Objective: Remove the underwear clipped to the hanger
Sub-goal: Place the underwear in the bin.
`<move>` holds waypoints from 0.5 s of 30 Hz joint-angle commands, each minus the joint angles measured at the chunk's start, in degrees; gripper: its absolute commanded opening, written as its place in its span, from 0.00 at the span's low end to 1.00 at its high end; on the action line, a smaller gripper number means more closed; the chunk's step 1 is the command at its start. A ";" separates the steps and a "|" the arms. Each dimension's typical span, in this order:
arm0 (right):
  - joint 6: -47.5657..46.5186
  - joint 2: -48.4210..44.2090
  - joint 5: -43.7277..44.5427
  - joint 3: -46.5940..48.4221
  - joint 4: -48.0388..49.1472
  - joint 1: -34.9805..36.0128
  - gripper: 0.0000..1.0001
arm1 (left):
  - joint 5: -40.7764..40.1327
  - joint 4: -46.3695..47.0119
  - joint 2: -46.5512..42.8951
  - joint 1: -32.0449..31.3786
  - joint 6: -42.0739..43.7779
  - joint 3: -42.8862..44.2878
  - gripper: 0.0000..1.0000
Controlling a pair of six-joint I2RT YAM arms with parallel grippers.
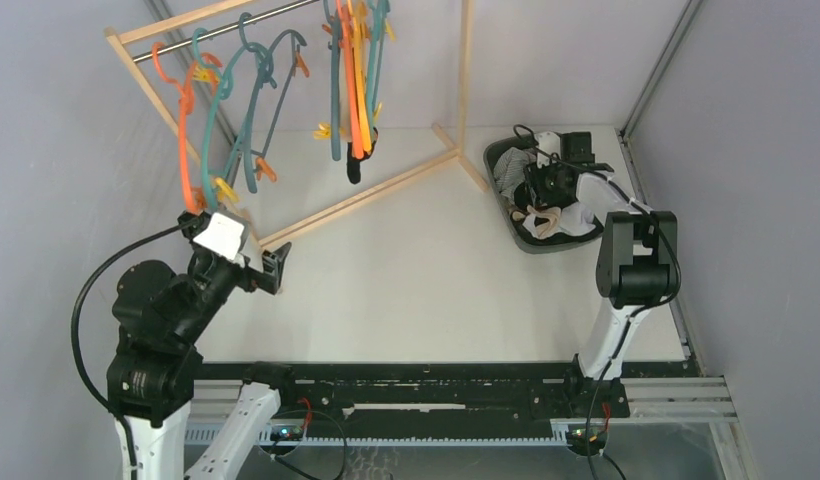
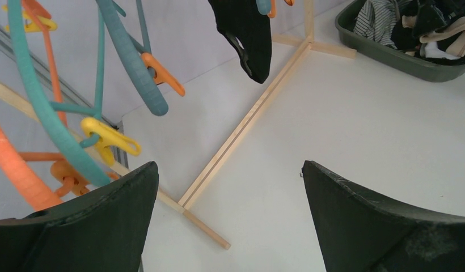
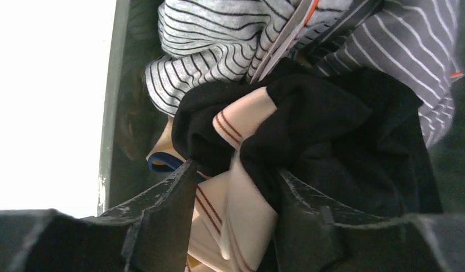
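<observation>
One black underwear [image 1: 354,162] hangs clipped to the orange and teal hangers [image 1: 354,80] on the wooden rack; the left wrist view shows this underwear [image 2: 248,35] up ahead. My left gripper [image 1: 277,262] [image 2: 227,165] is open and empty, high up by the rack's left end, well short of it. My right gripper [image 1: 547,186] [image 3: 233,168] is down in the dark green bin [image 1: 498,190], its jaws apart. A beige red-striped cloth [image 3: 241,209] and a black cloth [image 3: 326,130] of the pile lie loosely between the fingers.
Bare teal and orange hangers [image 1: 221,100] with yellow and orange clips [image 2: 108,136] hang close above my left gripper. The rack's wooden base bars [image 2: 241,124] cross the table. The bin [image 2: 389,55] holds striped, black and beige garments [image 3: 219,39].
</observation>
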 commanded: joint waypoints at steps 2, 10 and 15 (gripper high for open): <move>-1.02 -6.94 2.62 3.95 -3.81 -0.03 0.72 | 2.97 0.38 5.24 0.37 -0.91 5.40 0.99; -1.95 -19.20 1.42 3.17 -7.65 2.11 0.92 | 1.71 -1.78 13.16 -0.48 -2.58 15.75 0.96; -0.29 -26.49 -0.52 1.21 -8.90 2.98 0.92 | -3.87 -4.44 18.05 -5.08 -2.74 23.15 0.94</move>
